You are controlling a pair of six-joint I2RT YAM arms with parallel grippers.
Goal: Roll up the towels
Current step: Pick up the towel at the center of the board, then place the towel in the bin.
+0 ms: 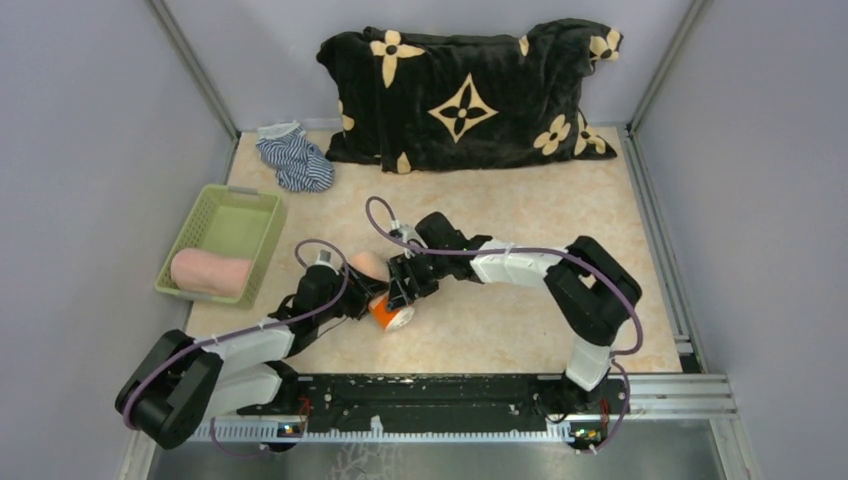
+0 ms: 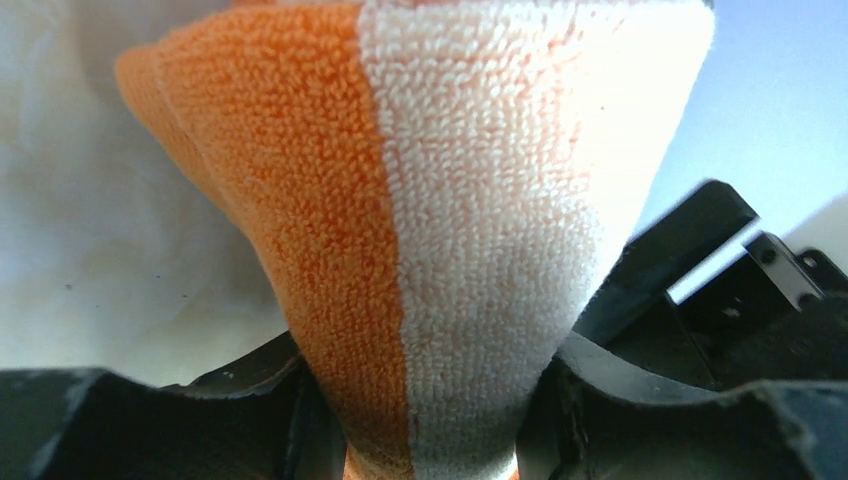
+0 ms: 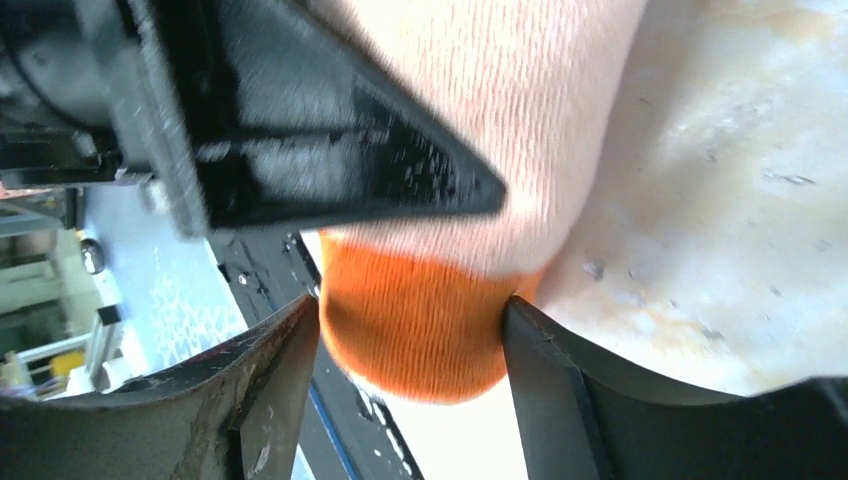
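Note:
The orange towel with white print (image 1: 388,312) is rolled into a short bundle on the table near the front middle. My left gripper (image 1: 362,298) is shut on it from the left; in the left wrist view the orange-and-white terry (image 2: 430,250) is pinched between the jaws. My right gripper (image 1: 400,290) is opening around the same roll from the right; its fingers (image 3: 560,380) are around the orange end (image 3: 415,320). The pale pink towel (image 1: 210,272) lies rolled in the green basket (image 1: 262,205) at the left.
A blue-and-white striped cloth (image 1: 293,158) lies at the back left. A big black pillow with cream flowers (image 1: 470,95) fills the back. Grey walls close both sides. The arm-base rail (image 1: 430,395) runs along the near edge.

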